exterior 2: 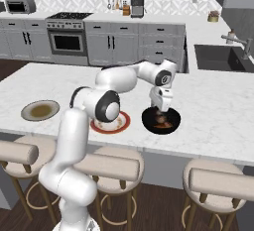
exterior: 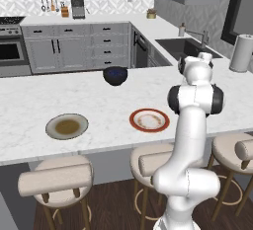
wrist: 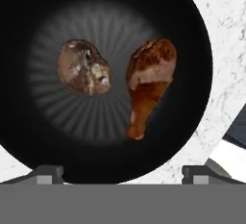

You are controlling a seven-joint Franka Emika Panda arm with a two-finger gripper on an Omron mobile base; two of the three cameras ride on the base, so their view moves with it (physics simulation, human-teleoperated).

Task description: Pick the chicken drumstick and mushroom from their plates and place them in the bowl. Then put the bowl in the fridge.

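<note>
In the navy bowl [wrist: 105, 81] beneath your gripper [wrist: 122, 172], the mushroom [wrist: 84, 67] sits at nine o'clock and the chicken drumstick [wrist: 148, 84] at three; your jaws stand wide apart, holding nothing.

Dark bowl [wrist: 192, 50] holding brown drumstick [wrist: 150, 81], mushroom [wrist: 84, 68] beside it

The bowl [wrist: 192, 64] sits on bare desk [exterior 2: 218, 121] with open marble on its far and sink sides, so its rim is reachable there. The red-rimmed plate [exterior 2: 124, 124] lies just beside it, and drumstick [wrist: 149, 83] and mushroom [wrist: 85, 68] occupy its floor.
</note>
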